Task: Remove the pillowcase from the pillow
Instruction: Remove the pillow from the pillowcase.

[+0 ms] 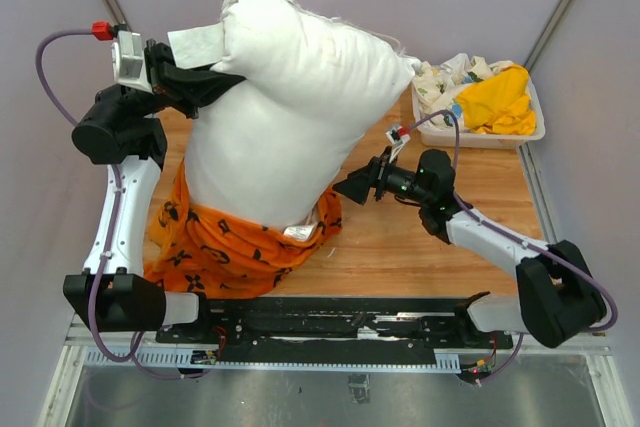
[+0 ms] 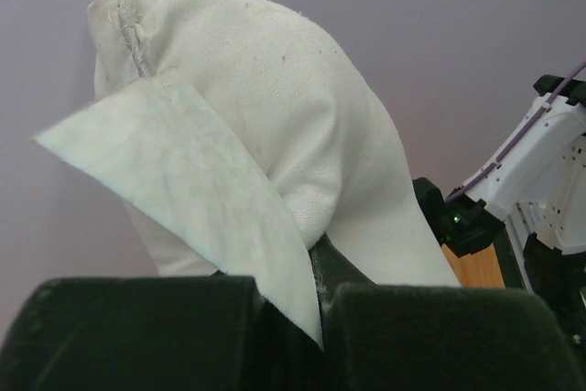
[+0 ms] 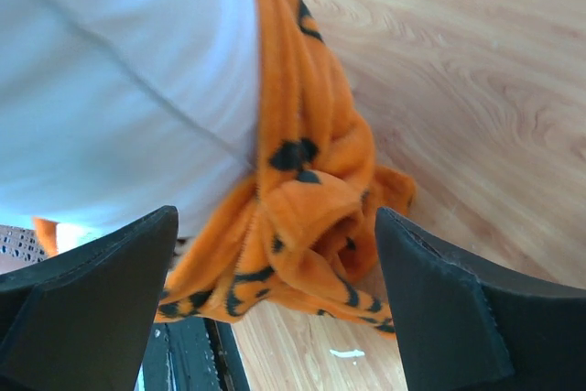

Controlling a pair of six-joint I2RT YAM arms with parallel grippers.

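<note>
The white pillow (image 1: 290, 107) stands lifted on end over the wooden table. My left gripper (image 1: 205, 85) is shut on its upper left edge beside a white label flap (image 1: 195, 45); in the left wrist view the gripper (image 2: 316, 313) pinches the flap (image 2: 183, 190) and the pillow (image 2: 293, 107). The orange pillowcase (image 1: 225, 242) with black motifs is bunched round the pillow's bottom end. My right gripper (image 1: 350, 187) is open at the pillowcase's right edge. In the right wrist view the gripper (image 3: 275, 222) straddles a fold of the pillowcase (image 3: 316, 208), not touching it.
A white tray (image 1: 535, 133) at the back right holds a yellow cloth (image 1: 497, 102) and a floral-print cloth (image 1: 445, 77). Bare wooden table (image 1: 420, 252) lies under my right arm. A black rail (image 1: 330, 315) runs along the near edge.
</note>
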